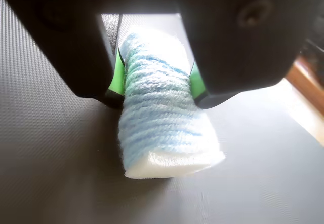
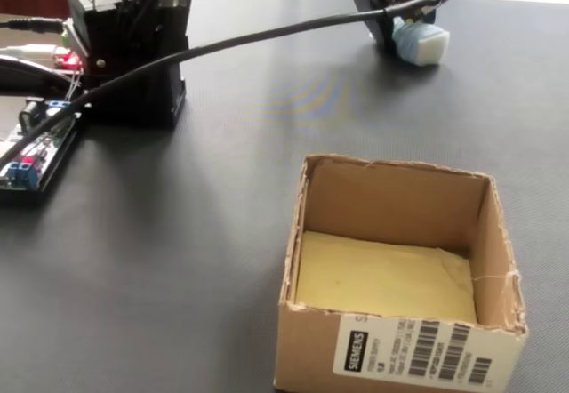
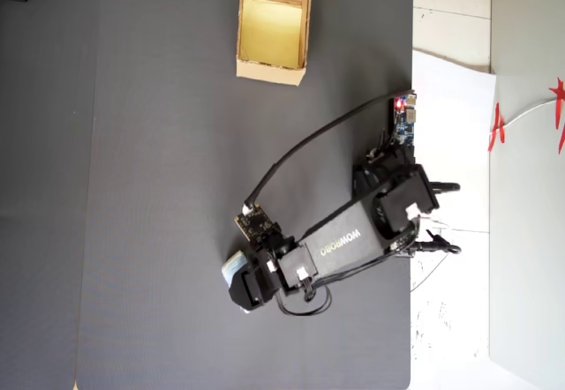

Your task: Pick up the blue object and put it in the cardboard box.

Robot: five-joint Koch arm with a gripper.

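Wrist view, frame centre: jaws clamp the blue object (image 1: 162,117) across its middle, base resting on the counter (image 1: 55,173), apparently ready for lifting.

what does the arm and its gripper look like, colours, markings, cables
The arm is black, blocky plastic with white "WOWROBO" lettering along its long link. The gripper has wide black jaws lined with bright green pads. A bare circuit board sits near the wrist, and a black cable arcs from it back to the base.
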